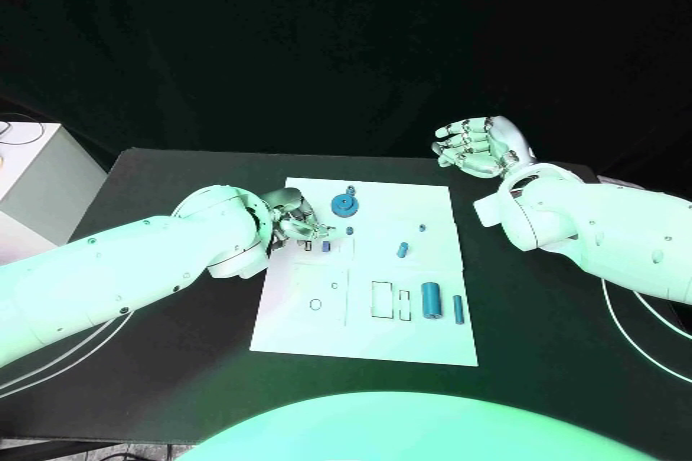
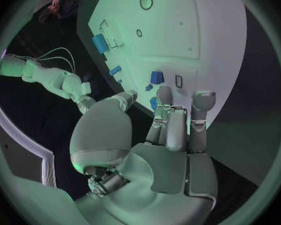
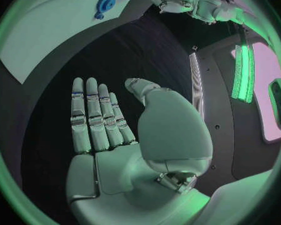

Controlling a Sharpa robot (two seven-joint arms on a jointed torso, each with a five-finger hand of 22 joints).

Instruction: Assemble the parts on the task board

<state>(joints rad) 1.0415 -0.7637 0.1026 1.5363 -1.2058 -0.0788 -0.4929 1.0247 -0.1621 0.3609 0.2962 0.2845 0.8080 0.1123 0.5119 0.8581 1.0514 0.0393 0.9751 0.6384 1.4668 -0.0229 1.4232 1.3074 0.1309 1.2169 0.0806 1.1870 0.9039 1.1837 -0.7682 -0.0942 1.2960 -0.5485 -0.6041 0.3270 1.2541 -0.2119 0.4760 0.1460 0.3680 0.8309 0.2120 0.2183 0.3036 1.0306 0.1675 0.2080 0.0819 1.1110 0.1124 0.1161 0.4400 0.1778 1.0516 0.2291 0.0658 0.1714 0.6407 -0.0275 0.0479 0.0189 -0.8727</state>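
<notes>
The white task board (image 1: pixel 361 326) lies mid-table. A round blue gear-like part (image 1: pixel 346 204) (image 3: pixel 105 4) sits near its far edge. A small blue part (image 1: pixel 402 249) (image 2: pixel 115 70) lies mid-board, and two blue cylinders (image 1: pixel 434 299) (image 1: pixel 459 309) lie near the right edge. My left hand (image 1: pixel 300 221) (image 2: pixel 159 135) hovers over the board's far left area, fingers curled downward. A blue block (image 2: pixel 156 77) lies beside a rectangular slot just past its fingertips. Another blue piece (image 2: pixel 153 103) shows between thumb and fingers; whether it is held is unclear. My right hand (image 1: pixel 476 146) (image 3: pixel 109 130) is raised beyond the board's far right corner, holding nothing.
Outlined slots (image 1: pixel 382 299) and a ring mark (image 1: pixel 315 304) sit on the board's near half. A white box (image 1: pixel 36 186) stands at the table's left edge. White cables (image 1: pixel 642 326) lie on the black table at the right.
</notes>
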